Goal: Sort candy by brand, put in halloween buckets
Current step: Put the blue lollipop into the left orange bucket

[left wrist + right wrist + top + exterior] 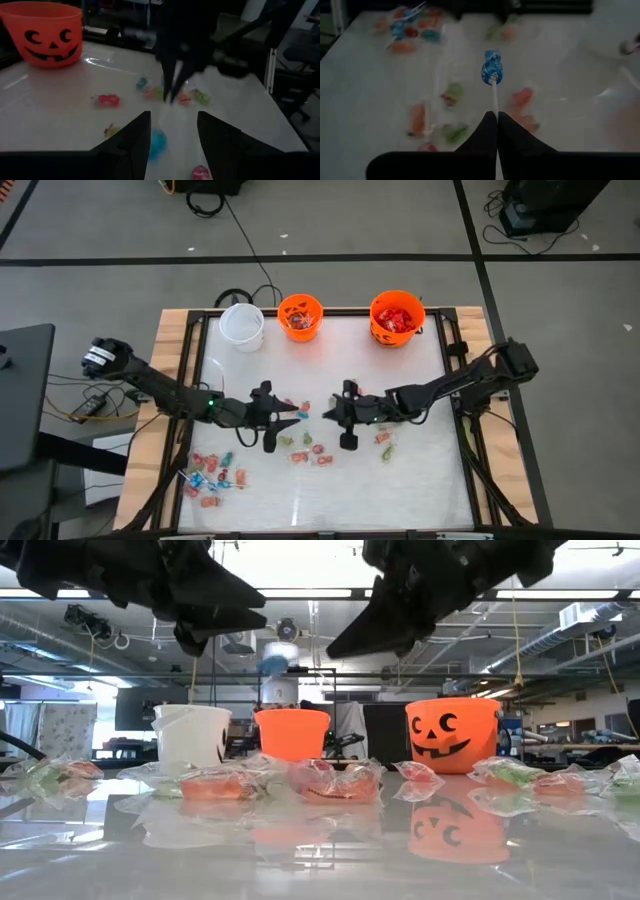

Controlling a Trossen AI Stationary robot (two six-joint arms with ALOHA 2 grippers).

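Right gripper (496, 116) pinched shut on stick of blue-wrapped lollipop (492, 68), above scattered candy (300, 442) mid-table. Left gripper (172, 127) nearby, jaws wide, holding nothing.

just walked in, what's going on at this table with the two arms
Two robot arms are sorting candy into three buckets. The right gripper is shut on the stick of a blue lollipop, held over the table's middle. The left gripper hangs open opposite it. The larger orange bucket already holds red packets; loose sweets remain on the table.
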